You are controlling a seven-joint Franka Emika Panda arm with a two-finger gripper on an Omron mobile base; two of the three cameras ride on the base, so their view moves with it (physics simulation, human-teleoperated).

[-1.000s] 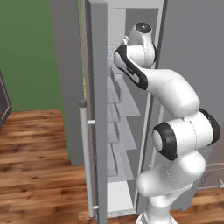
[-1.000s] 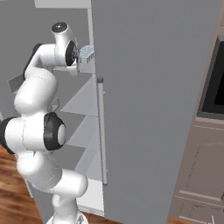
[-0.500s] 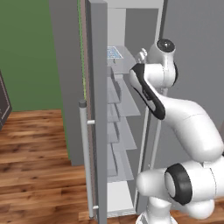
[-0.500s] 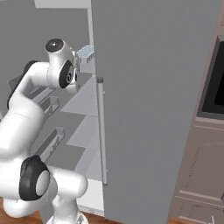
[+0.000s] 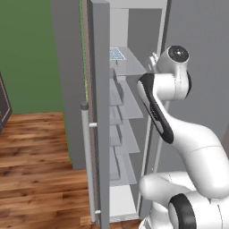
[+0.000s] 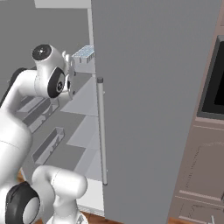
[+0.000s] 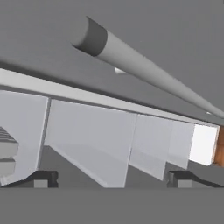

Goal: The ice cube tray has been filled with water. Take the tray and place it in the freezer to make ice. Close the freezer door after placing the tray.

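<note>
While the ice cube tray [image 5: 117, 54] is seen lying on the freezer's [image 5: 134, 40] top shelf, far left of the empty, spread gripper [image 7: 111, 178], the freezer door [image 5: 99, 112] is left wide open.

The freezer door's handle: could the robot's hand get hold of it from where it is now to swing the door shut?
Probably not yet. The gripper, open, sits in front of the door opening, while the handle is on the freezer door's outer face, so the door itself is between them.

place: home kitchen | evidence: tall grey refrigerator [image 6: 153, 87]; built-in oven [image 6: 214, 83]; wooden floor [image 5: 36, 152]; brown cabinets [image 6: 197, 175]
</note>
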